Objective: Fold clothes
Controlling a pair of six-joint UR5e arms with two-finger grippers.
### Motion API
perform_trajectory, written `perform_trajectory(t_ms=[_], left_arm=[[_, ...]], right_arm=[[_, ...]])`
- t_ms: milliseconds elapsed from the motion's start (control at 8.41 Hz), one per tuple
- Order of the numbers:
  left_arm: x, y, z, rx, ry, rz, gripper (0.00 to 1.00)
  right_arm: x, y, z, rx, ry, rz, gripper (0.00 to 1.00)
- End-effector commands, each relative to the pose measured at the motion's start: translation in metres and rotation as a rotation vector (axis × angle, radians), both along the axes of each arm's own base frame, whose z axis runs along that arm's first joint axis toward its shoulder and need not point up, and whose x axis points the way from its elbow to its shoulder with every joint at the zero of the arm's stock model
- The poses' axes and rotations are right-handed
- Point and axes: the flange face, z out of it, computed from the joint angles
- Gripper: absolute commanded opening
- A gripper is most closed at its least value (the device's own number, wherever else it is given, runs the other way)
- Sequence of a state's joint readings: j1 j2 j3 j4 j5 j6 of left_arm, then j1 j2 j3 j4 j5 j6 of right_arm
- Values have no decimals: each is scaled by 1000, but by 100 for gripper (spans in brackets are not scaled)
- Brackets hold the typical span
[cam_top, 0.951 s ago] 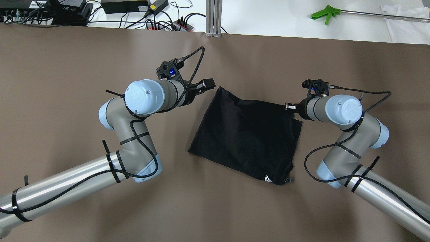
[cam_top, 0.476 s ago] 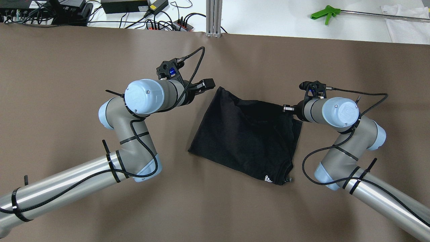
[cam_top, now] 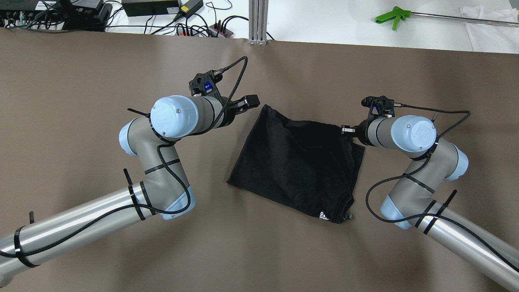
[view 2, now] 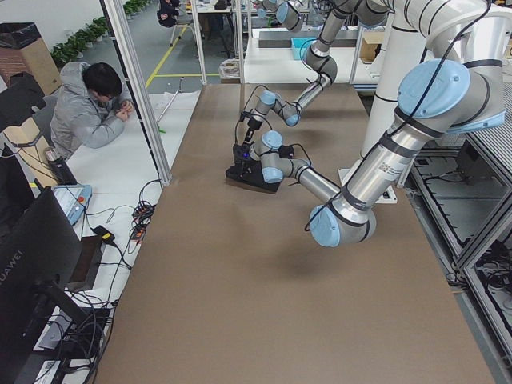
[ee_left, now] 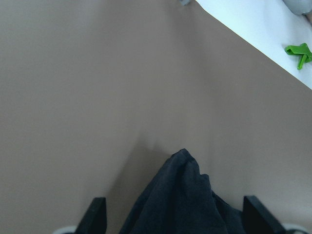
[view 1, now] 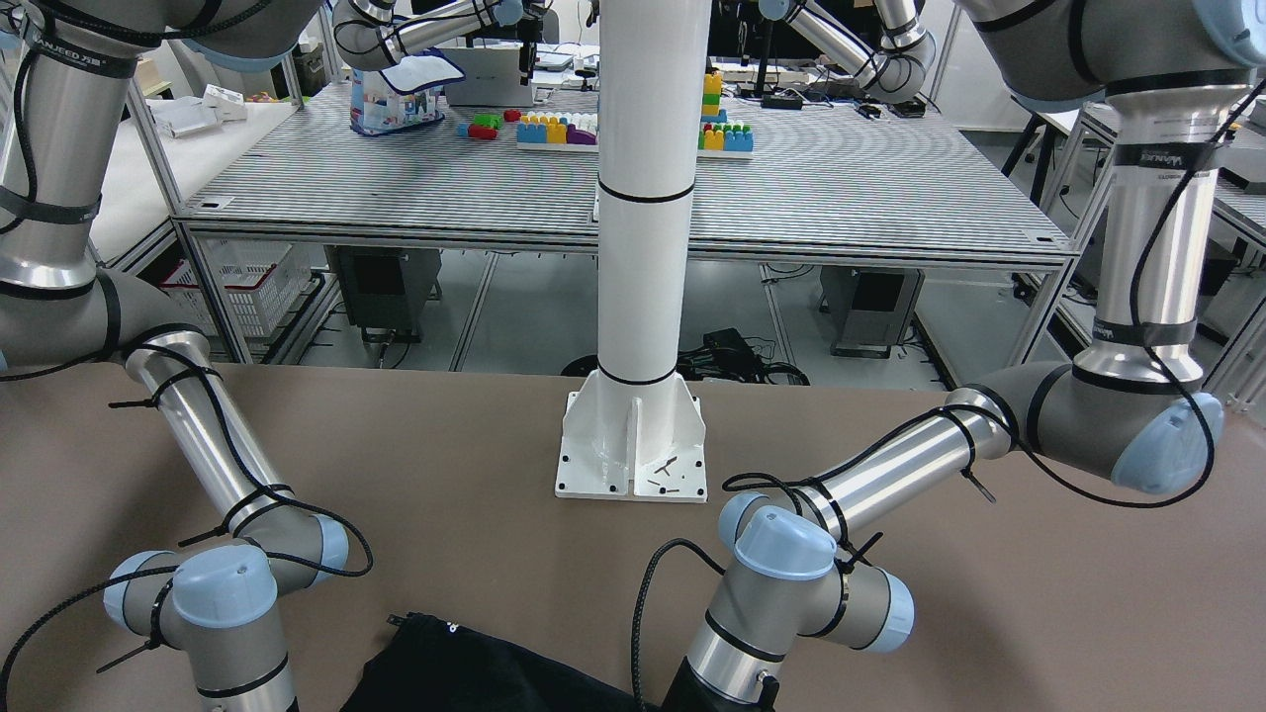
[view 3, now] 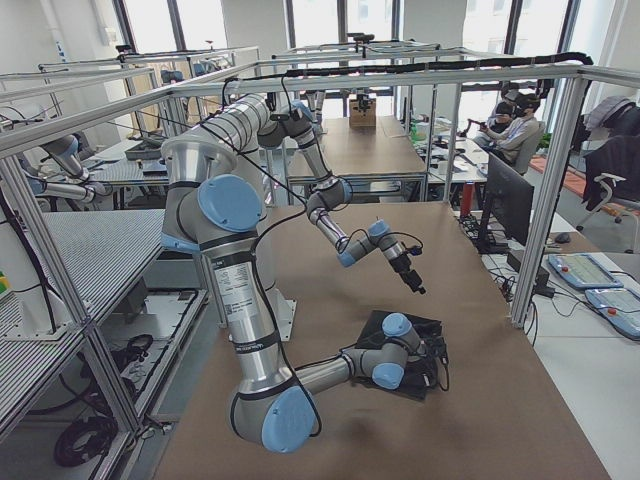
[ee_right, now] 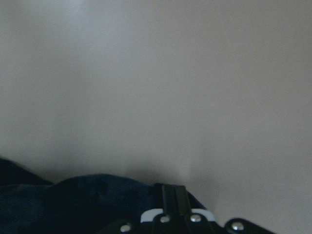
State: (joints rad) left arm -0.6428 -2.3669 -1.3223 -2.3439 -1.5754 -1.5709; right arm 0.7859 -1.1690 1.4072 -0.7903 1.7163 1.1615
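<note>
Right fingers [ee_right: 170, 195] are pinched together on the far right corner of the black garment [cam_top: 296, 166] lying mid-counter [cam_top: 81, 73], while left fingers [ee_left: 97, 214] hover apart near its far left corner (nothing gripped), so the fold looks barely begun.

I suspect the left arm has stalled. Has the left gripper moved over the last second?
No. The left gripper stays beside the far left corner of the thin black fabric garment, equally far from the grey aluminium post.
</note>
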Motion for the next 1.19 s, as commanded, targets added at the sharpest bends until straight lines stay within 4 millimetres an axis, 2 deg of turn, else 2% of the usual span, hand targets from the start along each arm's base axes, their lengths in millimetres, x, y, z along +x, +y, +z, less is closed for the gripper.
perform_trajectory(t_ms=[0, 119, 357, 476, 832, 951, 1070], left_arm=[[0, -1, 1, -1, -1, -1, 100], [0, -1, 2, -2, -2, -1, 100], [0, -1, 4, -4, -5, -1, 100], [1, -2, 6, -6, -9, -1, 100], [2, -3, 7, -9, -10, -2, 100], [2, -3, 8, -9, -12, -1, 100], [1, -4, 7, -4, -14, 0, 100]], right_arm=[[19, -3, 4, -14, -10, -14, 0], [30, -7, 10, -20, -4, -1, 0], [38, -8, 19, -32, 6, 9, 0], [52, -10, 31, -44, 14, 21, 0], [87, -6, 41, -67, -11, -41, 0], [90, -7, 41, -70, -14, -42, 72], [92, -6, 44, -71, -14, -42, 95]])
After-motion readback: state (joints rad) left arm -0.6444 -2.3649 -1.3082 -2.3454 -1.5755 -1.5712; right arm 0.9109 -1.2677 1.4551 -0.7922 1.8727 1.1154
